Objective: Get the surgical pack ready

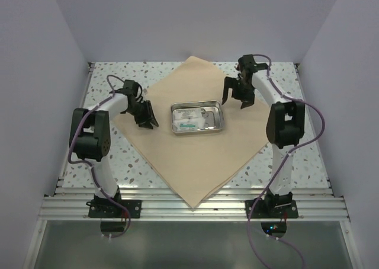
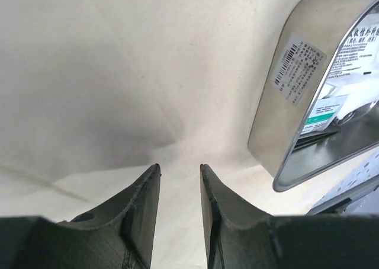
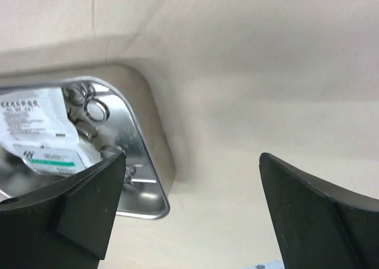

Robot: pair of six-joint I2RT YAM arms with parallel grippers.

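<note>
The big beige cloth point(image 1: 195, 162) lies flat as a diamond on the table. The shiny steel tray point(image 1: 197, 118) stands at its middle and holds a clear packet with a green label point(image 1: 188, 121), something white beside it, and metal ring handles point(image 3: 95, 109). My left gripper point(image 1: 148, 122) is left of the tray over the cloth, narrowly open and empty point(image 2: 179, 167); the tray's wall point(image 2: 275, 133) shows to its right. My right gripper point(image 1: 237, 100) is at the tray's far right, wide open and empty point(image 3: 192, 155), above the cloth point(image 3: 266, 73) beside the tray's corner point(image 3: 151, 156).
The speckled table top point(image 1: 296, 162) shows around the cloth. White walls enclose the left, back and right. An aluminium rail point(image 1: 195, 207) runs along the near edge by the arm bases.
</note>
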